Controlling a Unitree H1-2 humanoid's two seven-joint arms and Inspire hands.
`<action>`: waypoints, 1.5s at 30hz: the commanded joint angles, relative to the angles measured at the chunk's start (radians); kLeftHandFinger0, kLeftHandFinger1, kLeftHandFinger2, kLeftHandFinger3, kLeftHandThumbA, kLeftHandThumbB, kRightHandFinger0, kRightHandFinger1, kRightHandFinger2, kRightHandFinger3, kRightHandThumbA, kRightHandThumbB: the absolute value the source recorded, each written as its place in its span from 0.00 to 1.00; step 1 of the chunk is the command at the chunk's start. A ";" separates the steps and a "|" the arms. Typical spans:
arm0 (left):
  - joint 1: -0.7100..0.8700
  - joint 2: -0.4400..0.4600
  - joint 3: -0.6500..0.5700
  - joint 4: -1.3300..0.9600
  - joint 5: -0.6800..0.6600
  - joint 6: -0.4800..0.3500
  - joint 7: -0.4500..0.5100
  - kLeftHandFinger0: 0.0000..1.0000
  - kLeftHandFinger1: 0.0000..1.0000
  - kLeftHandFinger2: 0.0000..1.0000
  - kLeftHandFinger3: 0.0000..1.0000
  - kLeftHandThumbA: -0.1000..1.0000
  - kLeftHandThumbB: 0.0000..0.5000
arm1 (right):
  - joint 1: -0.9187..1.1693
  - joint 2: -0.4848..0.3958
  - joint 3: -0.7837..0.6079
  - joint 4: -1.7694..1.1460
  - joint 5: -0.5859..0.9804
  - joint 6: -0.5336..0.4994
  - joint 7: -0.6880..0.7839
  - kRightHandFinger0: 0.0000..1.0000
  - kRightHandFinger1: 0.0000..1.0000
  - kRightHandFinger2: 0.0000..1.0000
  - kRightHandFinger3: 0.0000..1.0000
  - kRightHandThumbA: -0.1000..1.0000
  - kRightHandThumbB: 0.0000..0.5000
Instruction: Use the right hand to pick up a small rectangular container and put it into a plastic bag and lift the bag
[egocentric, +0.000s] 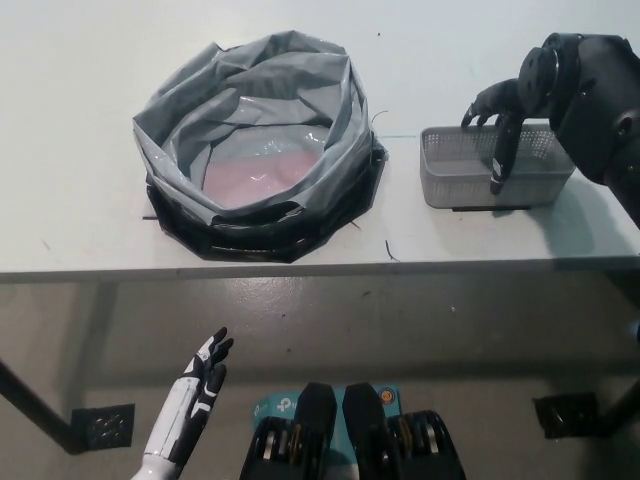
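Right hand over basket, fingers spread, thumb over the front rim, nothing held yet. Bag wide open beside it, ready. Left hand low, fingers loose.

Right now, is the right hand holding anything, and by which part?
Nothing is lifted. The right hand straddles the basket with fingers apart, not closed on it. The left hand rests open below the table.

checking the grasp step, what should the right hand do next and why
Probably close the right hand on the container's wall. Its fingers reach over the grey container, spread and not yet gripping, and the container sits flat on the table, right of the open plastic bag. The left hand rests low, below the table edge.
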 joint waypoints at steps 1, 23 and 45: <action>-0.002 0.002 -0.002 -0.025 0.004 -0.025 0.010 1.00 1.00 1.00 1.00 1.00 0.68 | -0.047 0.023 -0.007 0.078 -0.013 -0.047 0.040 1.00 1.00 1.00 1.00 1.00 0.85; -0.026 0.007 -0.003 -0.024 0.014 -0.023 0.011 1.00 1.00 1.00 1.00 1.00 0.70 | 0.006 0.072 0.060 0.169 -0.099 -0.141 -0.063 1.00 1.00 1.00 1.00 1.00 0.83; -0.047 0.007 0.008 -0.017 0.002 -0.023 0.013 1.00 1.00 1.00 1.00 1.00 0.70 | 0.075 0.037 0.016 0.147 -0.123 -0.139 -0.484 0.45 0.56 0.61 0.82 0.00 0.31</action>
